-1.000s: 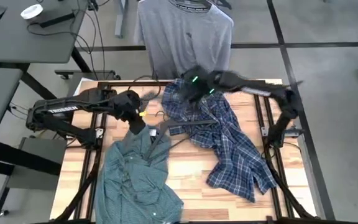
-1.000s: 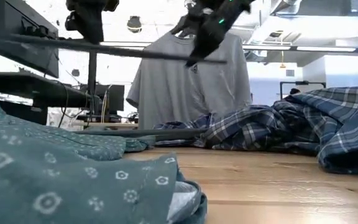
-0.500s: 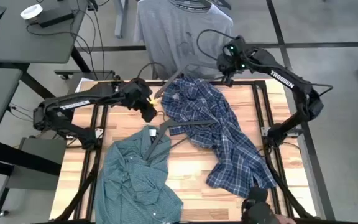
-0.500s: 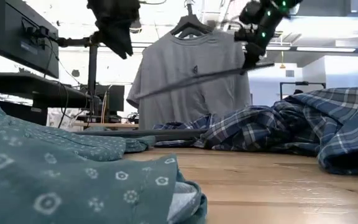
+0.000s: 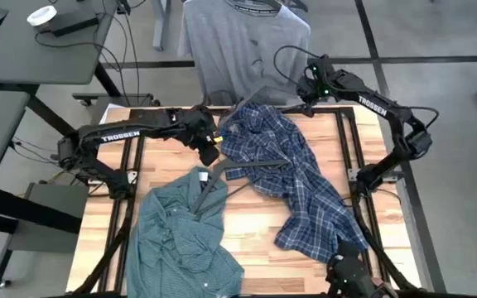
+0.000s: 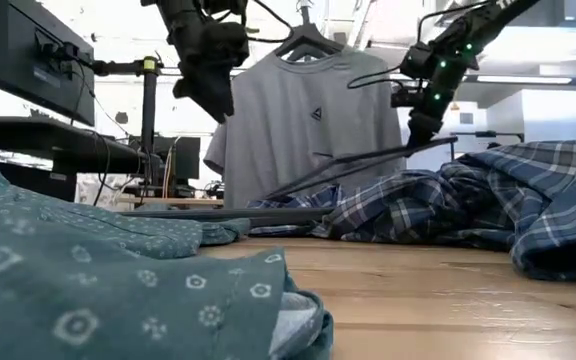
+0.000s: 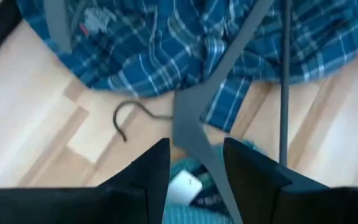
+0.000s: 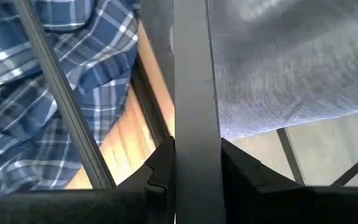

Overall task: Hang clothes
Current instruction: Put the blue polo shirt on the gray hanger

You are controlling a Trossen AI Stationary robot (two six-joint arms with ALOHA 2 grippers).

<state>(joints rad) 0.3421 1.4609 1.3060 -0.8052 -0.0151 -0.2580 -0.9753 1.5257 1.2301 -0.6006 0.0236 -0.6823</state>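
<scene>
The grey tee [image 5: 243, 41] hangs on a hanger from the rack beyond the table's far edge. The blue-white plaid shirt [image 5: 296, 174] lies crumpled across the table's middle and right. The green shirt [image 5: 185, 236] lies at the near left. My right gripper [image 5: 307, 91] is above the far edge, shut on a dark hanger [image 6: 358, 165]. My left gripper [image 5: 211, 149] hovers open beside the plaid shirt's collar. It is above a second hanger [image 7: 191, 124] that lies on the table, and it touches nothing. My right gripper pinches one flat arm of the hanger [image 8: 194, 124] between its two fingers, near that arm's end. The hanger is lifted clear and tilted. Its free end [image 6: 278, 190] slopes down toward the plaid shirt's collar.
The second hanger [image 5: 222, 175] lies between the green and plaid shirts, its hook [image 7: 126, 115] on bare wood. Dark frame rails [image 5: 350, 157] run along the table's sides. A desk [image 5: 31, 41] stands at the far left. A dark rounded shape [image 5: 346, 273] shows at the near edge.
My right gripper has carried the hanger from above the plaid shirt's collar toward the table's far right. The hanger has swung from level to tilted, its free end lower. My left gripper has moved right, toward the plaid shirt's collar.
</scene>
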